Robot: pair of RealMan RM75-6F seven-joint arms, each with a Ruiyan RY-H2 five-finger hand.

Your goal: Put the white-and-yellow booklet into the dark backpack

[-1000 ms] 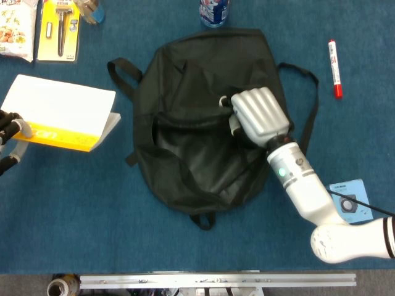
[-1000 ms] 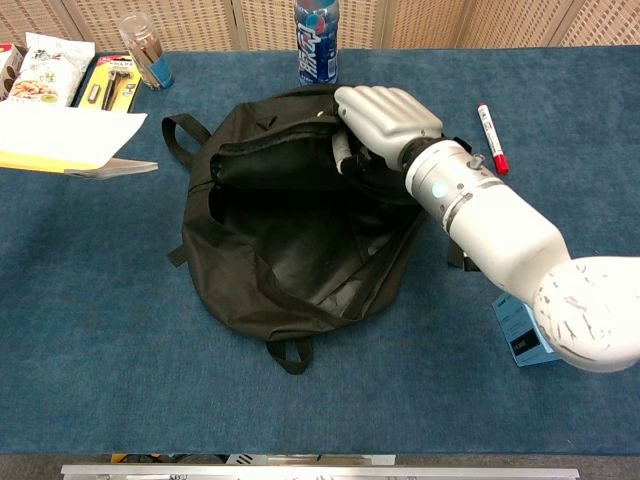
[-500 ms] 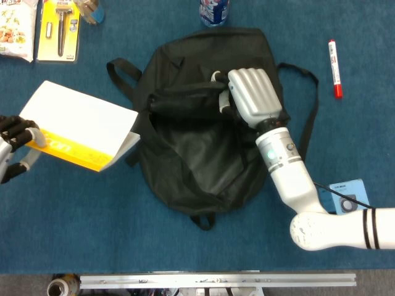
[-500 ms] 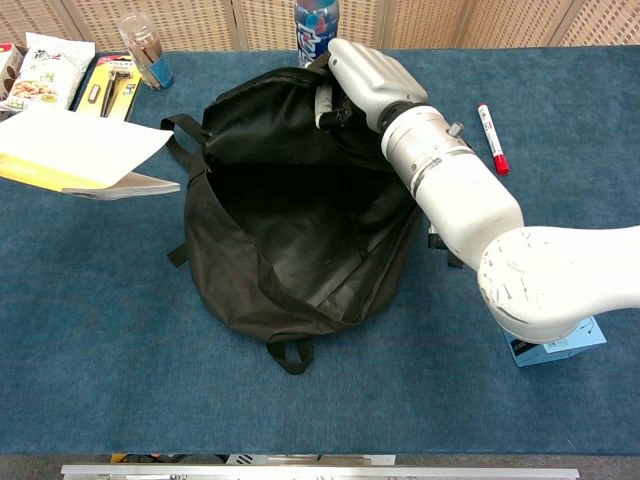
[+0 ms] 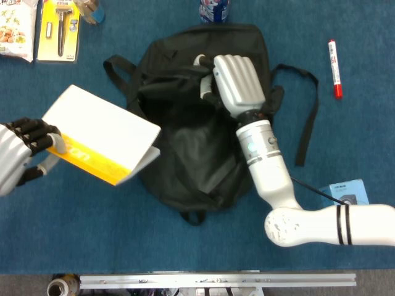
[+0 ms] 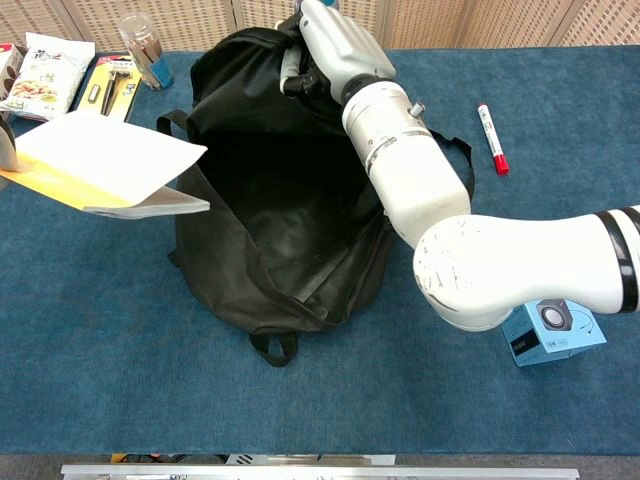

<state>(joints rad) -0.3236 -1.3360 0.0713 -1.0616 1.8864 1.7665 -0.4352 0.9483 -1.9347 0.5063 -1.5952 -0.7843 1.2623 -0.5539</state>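
Observation:
The dark backpack [image 5: 185, 148] [image 6: 270, 220] lies mid-table with its mouth held wide. My right hand [image 5: 234, 83] [image 6: 330, 45] grips the upper flap of the opening and lifts it up. The white-and-yellow booklet [image 5: 102, 132] [image 6: 100, 165] hangs tilted above the table, left of the bag, its right corner reaching the edge of the opening. My left hand [image 5: 21, 151] grips the booklet's left, yellow edge; in the chest view only a sliver of the left hand [image 6: 5, 150] shows at the frame's left border.
A red marker [image 5: 334, 68] [image 6: 492, 138] lies right of the bag. A small blue box [image 5: 349, 200] [image 6: 555, 335] sits by my right forearm. A bottle [image 5: 213, 9], a tool pack [image 5: 60, 31], a snack bag [image 5: 15, 28] and a jar [image 6: 145, 50] line the far edge.
My right hand has raised the bag's flap higher and toward the far side, widening the opening. My left hand has carried the booklet rightward to the bag's edge.

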